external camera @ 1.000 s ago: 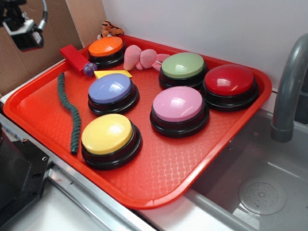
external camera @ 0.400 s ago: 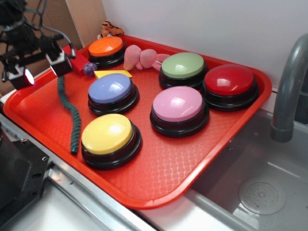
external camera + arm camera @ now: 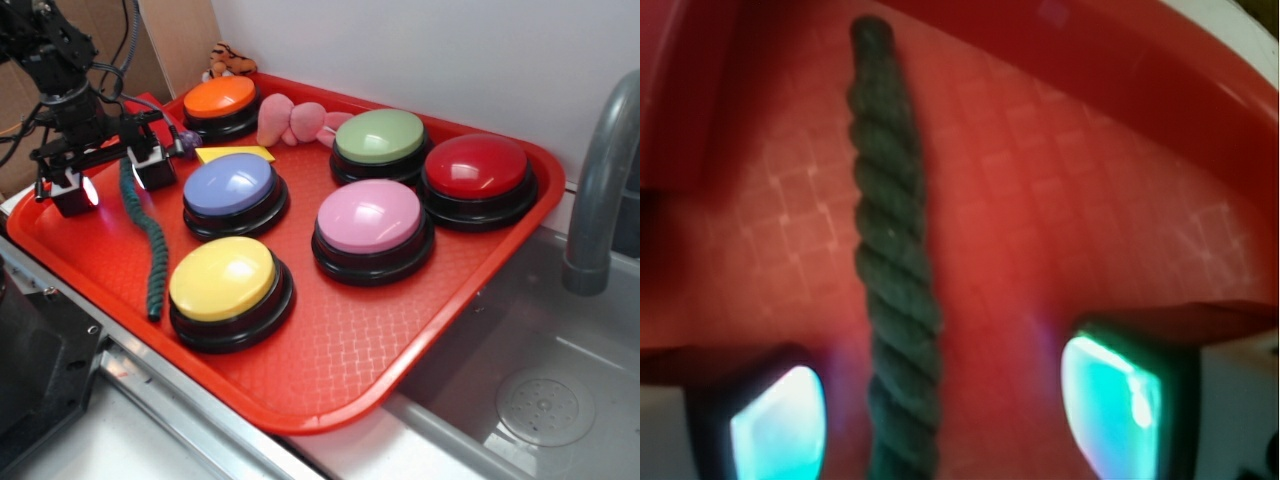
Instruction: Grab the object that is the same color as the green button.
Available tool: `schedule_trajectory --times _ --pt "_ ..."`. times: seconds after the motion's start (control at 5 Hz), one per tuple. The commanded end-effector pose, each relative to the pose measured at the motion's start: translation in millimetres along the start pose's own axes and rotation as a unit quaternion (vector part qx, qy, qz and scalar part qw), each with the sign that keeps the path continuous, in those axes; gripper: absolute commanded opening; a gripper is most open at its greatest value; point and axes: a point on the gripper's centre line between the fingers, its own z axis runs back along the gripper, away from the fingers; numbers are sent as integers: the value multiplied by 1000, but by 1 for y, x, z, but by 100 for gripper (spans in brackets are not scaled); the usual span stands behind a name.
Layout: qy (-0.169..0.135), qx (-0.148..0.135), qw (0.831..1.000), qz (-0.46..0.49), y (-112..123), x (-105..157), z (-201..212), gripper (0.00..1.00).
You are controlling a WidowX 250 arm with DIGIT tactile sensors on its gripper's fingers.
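The dark green twisted rope (image 3: 152,245) lies along the left side of the red tray (image 3: 340,350). It also shows in the wrist view (image 3: 895,270), running up the middle. My gripper (image 3: 112,182) is open and hangs low over the rope's far end, one finger on each side. In the wrist view my gripper (image 3: 945,410) straddles the rope with clear gaps either side, and its glowing pads (image 3: 1110,400) do not touch it. The pale green button (image 3: 380,138) stands at the tray's back, right of centre.
Orange (image 3: 220,98), blue-lavender (image 3: 230,187), yellow (image 3: 222,280), pink (image 3: 370,217) and red (image 3: 477,167) dome buttons stand on the tray. A red block (image 3: 150,105), a yellow piece (image 3: 235,154) and a pink soft toy (image 3: 295,120) lie at the back. A faucet (image 3: 600,190) and sink are right.
My gripper has come down from the upper left and moved right. It now straddles the rope's far end, close to the tray.
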Motion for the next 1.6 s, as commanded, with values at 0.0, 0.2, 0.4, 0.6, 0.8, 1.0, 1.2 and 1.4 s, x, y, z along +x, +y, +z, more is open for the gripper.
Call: schedule_trajectory --times 0.0,0.2,0.4,0.6,0.8,1.0,1.2,1.4 --pt "-20 -11 1000 -6 6 -6 -3 0" --pt "-11 -8 1000 -22 7 -3 0 0" --pt "-1 -5 999 -48 7 0 6 0" --pt "15 9 994 -108 2 3 25 0" --pt "16 17 988 -155 -3 2 46 0" --pt "28 9 960 -277 -23 -12 97 0" --pt "8 -34 920 -391 -48 -43 150 0" --pt "23 -92 883 -459 -64 -68 181 0"
